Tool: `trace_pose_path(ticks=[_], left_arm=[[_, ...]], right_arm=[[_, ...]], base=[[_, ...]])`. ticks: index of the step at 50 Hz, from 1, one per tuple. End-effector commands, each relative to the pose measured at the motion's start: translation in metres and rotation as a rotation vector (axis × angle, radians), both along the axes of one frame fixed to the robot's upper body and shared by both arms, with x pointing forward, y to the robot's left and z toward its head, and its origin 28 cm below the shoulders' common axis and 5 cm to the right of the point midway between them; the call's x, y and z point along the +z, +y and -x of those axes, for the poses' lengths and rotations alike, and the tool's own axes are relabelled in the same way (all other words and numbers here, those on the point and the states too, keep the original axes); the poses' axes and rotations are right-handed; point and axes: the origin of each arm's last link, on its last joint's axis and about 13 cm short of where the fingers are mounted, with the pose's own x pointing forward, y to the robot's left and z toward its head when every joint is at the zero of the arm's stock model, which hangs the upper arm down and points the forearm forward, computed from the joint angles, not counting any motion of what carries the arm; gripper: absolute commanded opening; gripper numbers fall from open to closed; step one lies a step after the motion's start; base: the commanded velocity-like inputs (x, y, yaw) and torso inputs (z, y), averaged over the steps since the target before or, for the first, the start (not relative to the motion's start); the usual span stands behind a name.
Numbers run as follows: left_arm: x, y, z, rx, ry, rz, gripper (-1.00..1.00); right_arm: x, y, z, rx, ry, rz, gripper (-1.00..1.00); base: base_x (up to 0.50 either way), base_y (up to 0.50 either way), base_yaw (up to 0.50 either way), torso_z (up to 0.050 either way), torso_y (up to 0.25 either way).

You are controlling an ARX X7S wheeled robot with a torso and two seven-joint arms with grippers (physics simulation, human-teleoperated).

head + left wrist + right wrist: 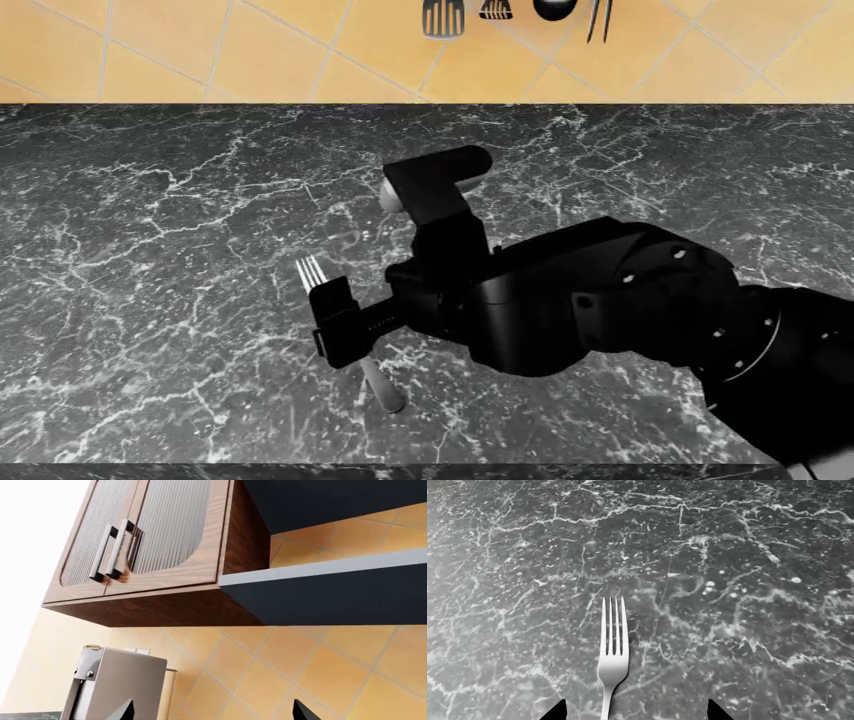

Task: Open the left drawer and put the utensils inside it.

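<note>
One of the utensils, a silver four-tined fork [311,270], lies flat on the black marble counter [160,250]. My right gripper [336,322] hovers over its handle, and the arm hides the middle of the fork. In the right wrist view the fork [612,655] points away from the camera, and its handle runs between the fingertips of my right gripper [635,714], which is open and holds nothing. My left gripper [215,713] is open and empty, aimed up at the tiled wall. The left drawer is out of view.
Small dark tools [514,12] hang on the yellow tiles behind the counter. The counter's front edge [400,468] runs just below the fork. The left wrist view shows a wooden wall cabinet [153,535], dark open shelves and a silver appliance [113,685].
</note>
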Motion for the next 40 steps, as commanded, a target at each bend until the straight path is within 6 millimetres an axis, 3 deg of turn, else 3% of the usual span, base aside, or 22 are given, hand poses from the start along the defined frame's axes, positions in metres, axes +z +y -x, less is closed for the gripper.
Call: trace_pose_path(ticks=[1,40], left_arm=[[0.000,0.000,0.000,0.000,0.000,0.000,1.00],[0.000,0.000,0.000,0.000,0.000,-0.001,1.00]], right_arm=[[-0.006,0.005,-0.008,0.002,0.004,0.035,1.00],[-0.024,0.024,-0.007,0.065,0.009,0.104,1.00]], base=[[0.00,0.00,0.00,0.000,0.000],[0.00,0.00,0.00,0.000,0.000]])
